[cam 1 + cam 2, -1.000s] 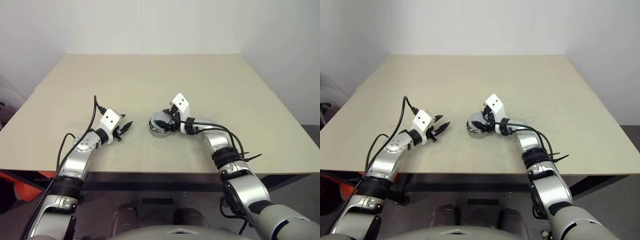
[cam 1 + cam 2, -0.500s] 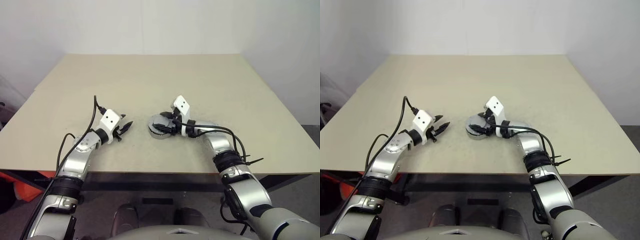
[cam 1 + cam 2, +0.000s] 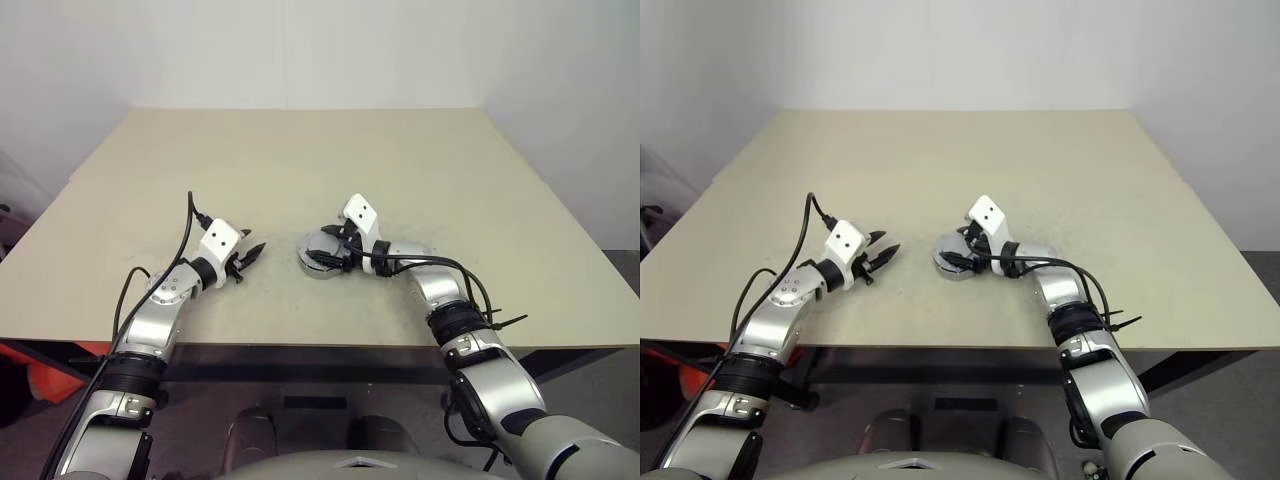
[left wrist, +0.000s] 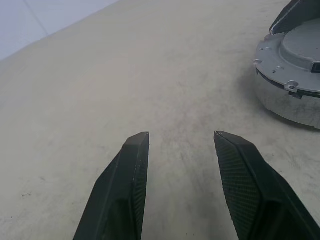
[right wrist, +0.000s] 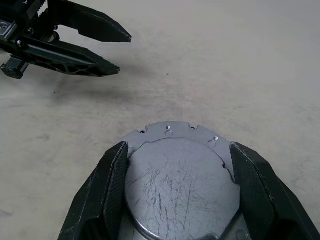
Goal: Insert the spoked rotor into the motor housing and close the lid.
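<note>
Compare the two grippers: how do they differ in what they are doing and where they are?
The left gripper is open over bare table with nothing between its fingers; the right gripper has its fingers on either side of the lid. The left gripper stands apart from the motor housing; the right gripper is right at it. Both have two black fingers.

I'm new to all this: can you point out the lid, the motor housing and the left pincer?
lid (image 5: pixel 175 182): right wrist view, on its scratched flat top.
motor housing (image 4: pixel 290 105): left wrist view, on its grey outer wall.
left pincer (image 4: pixel 181 142): left wrist view, midway between its two black fingertips.
</note>
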